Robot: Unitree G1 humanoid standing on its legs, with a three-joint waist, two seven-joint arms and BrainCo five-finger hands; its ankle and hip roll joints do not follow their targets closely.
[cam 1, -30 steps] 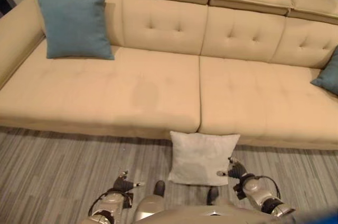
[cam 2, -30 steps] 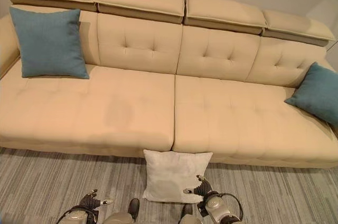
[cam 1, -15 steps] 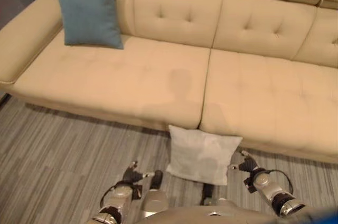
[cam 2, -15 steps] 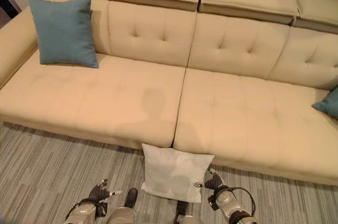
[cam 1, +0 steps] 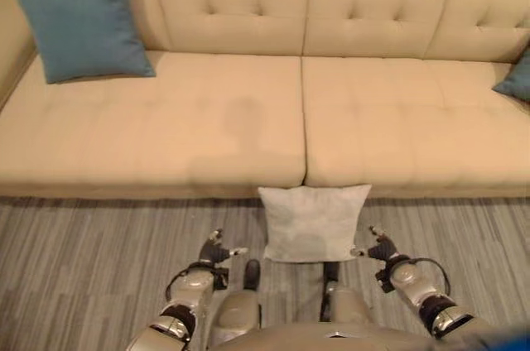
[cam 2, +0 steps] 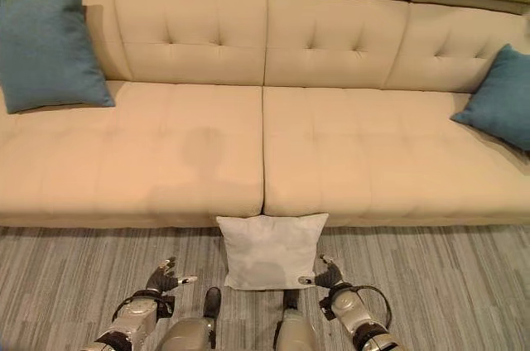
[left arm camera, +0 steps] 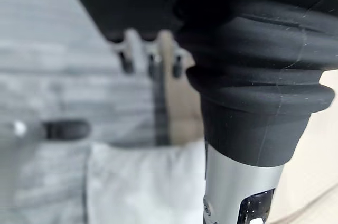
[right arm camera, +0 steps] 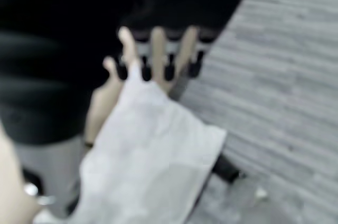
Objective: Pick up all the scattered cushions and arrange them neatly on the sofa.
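A white cushion (cam 1: 315, 223) stands on the floor, leaning against the sofa's front at the seam between the two seats. My left hand (cam 1: 214, 253) hangs open to its left, well apart from it. My right hand (cam 1: 377, 250) is open just beside the cushion's lower right corner and holds nothing. In the left wrist view the straight fingers (left arm camera: 150, 61) point past the white cushion (left arm camera: 142, 182). The right wrist view has the fingers (right arm camera: 158, 49) straight above the same cushion (right arm camera: 153, 155). One blue cushion (cam 1: 74, 16) leans upright at the sofa's left end, another (cam 2: 497, 94) at its right end.
The long beige sofa (cam 1: 248, 119) spans the whole width, with its two wide seats bare between the blue cushions. Grey striped floor (cam 1: 91, 260) lies in front of it, on both sides of the white cushion.
The camera has swung, so the sofa now faces me squarely and the right blue cushion shows more. Both hands stay low and open on either side of the white cushion, which has not moved.
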